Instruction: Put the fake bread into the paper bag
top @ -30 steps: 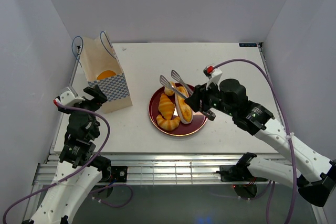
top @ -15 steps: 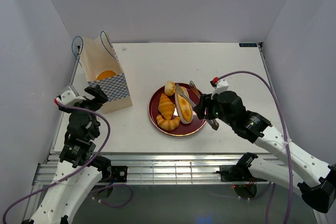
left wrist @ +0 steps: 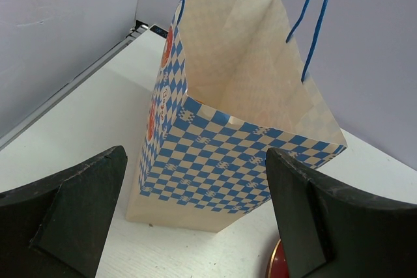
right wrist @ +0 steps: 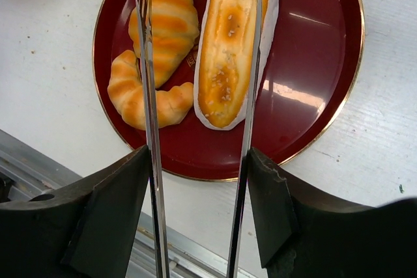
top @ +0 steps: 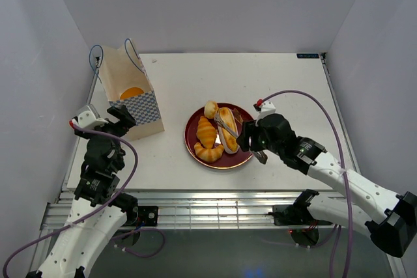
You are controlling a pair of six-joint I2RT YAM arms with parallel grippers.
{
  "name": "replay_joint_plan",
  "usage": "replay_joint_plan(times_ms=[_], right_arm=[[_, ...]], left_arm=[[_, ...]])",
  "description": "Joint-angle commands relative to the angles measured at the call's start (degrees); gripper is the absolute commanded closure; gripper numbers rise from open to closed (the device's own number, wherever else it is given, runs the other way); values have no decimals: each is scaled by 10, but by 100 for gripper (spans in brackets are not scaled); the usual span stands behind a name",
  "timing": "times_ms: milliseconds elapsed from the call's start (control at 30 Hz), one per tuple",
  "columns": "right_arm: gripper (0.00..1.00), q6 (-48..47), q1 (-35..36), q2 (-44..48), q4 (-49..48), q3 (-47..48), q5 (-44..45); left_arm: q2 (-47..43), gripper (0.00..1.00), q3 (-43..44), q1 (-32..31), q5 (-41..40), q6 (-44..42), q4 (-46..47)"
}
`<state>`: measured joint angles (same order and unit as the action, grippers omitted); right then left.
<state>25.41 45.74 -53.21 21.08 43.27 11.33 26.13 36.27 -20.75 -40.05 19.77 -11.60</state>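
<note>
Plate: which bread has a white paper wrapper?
The oblong seeded roll, right of the two croissants in the right wrist view. Croissants and the small round bun are bare.

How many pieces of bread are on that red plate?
4. A round bun at the far edge of the plate, a long croissant left of centre, a curved croissant at the near-left rim, and an oblong roll on the right, between the tongs. None seems hidden.
</note>
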Motion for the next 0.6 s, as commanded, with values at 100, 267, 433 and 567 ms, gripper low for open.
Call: replay_joint_plan(times_ms=[100, 267, 433, 567], right_arm=[[33, -40, -1, -76, -65, 58, -5], [32, -69, 0, -149, -78, 103, 15], [32, -85, -1, -198, -94, 139, 17], [33, -92, -3, -246, -94, 165, 16]], left_arm=[[5, 2, 20, -2, 7, -4, -2], [-2, 2, 18, -3, 2, -6, 1], [-3, 2, 19, -3, 5, -7, 2], [-5, 2, 19, -3, 10, -6, 2]])
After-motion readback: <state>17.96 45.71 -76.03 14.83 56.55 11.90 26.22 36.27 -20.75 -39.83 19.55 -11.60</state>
